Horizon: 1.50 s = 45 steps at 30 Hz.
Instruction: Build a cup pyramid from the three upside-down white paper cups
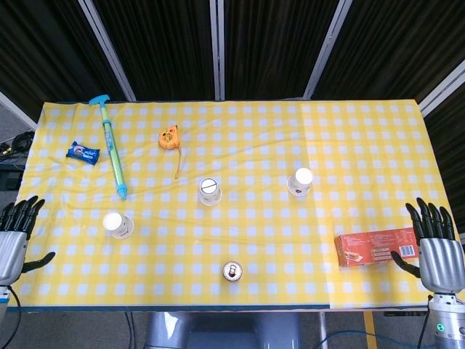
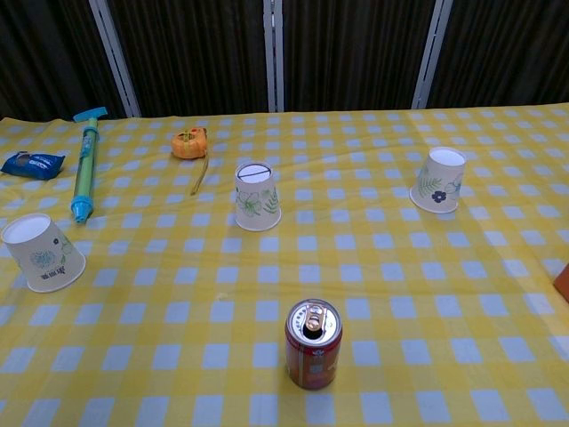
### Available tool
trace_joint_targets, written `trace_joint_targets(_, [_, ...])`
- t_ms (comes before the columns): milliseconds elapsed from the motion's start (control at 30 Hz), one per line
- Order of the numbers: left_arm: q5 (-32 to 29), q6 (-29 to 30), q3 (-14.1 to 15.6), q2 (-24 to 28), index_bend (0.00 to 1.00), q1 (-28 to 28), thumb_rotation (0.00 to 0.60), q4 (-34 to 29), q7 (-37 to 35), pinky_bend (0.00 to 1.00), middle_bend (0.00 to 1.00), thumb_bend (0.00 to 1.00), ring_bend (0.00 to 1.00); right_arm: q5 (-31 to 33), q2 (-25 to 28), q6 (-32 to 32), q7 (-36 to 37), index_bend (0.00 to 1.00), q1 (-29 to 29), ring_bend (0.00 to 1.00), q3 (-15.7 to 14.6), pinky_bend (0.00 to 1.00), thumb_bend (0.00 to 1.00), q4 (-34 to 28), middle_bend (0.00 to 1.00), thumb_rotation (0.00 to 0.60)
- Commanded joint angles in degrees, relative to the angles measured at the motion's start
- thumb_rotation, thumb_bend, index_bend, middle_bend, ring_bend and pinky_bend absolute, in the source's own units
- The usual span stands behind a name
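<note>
**Three cups spread across the table**

The left cup [image 1: 118, 225] stands at lower left, the middle cup [image 1: 209, 191] near centre, the right cup [image 1: 300, 181] right of centre, all well apart. A can [image 1: 232, 272] sits below the middle cup. The box [image 1: 376, 246] lies at lower right; the water pump [image 1: 112, 148], tape measure [image 1: 168, 138] and snack packet [image 1: 82, 153] lie upper left.

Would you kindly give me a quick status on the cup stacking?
Left robot hand and right robot hand open, at table edges. Left cup, middle cup, right cup apart, unstacked. Can stands near front edge.
</note>
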Motion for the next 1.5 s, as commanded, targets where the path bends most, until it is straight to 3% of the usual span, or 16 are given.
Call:
trace_joint_targets(33, [-1.0, -1.4, 0.6, 0.9, 0.0, -0.5, 0.6, -1.4, 0.9, 0.0, 0.0, 0.04, 0.0, 0.6, 1.2, -0.8, -0.5, 0.05, 0.1, 0.0, -0.5, 0.0, 0.04, -1.3, 0.0, 0.6])
trace_joint_targets(500, [-1.6, -1.2, -0.5, -0.1, 0.03, -1.1, 0.6, -0.8, 1.0, 0.0, 0.0, 0.06, 0.0, -0.4, 0.7, -1.3, -0.5, 0.1, 0.4, 0.0, -1.0, 0.0, 0.04, -1.1, 0.0, 0.6])
trace_joint_targets(700, [-4.3, -5.5, -2.3, -0.8, 0.18, -4.0, 0.6, -1.1, 3.2, 0.0, 0.0, 0.07, 0.0, -0.5, 0.6, -2.0, -0.1, 0.1, 0.6, 0.0, -1.2, 0.0, 0.04, -1.1, 0.0, 0.6])
trace_joint_targets(1000, [-11.3, -17.0, -4.6, -1.0, 0.25, -11.0, 0.6, -3.9, 8.8, 0.0, 0.0, 0.12, 0.0, -0.9, 1.2, -1.6, 0.9, 0.12, 0.3, 0.0, -1.4, 0.0, 0.04, -1.5, 0.0, 0.6])
trace_joint_targets(1500, [-20.7, -24.5, -5.1, -6.6, 0.24, -17.4, 0.6, -2.7, 17.6, 0.0, 0.0, 0.22, 0.0, -0.3, 1.7, -2.4, 1.8, 0.12, 0.4, 0.0, -1.3, 0.0, 0.04, -1.6, 0.0, 0.6])
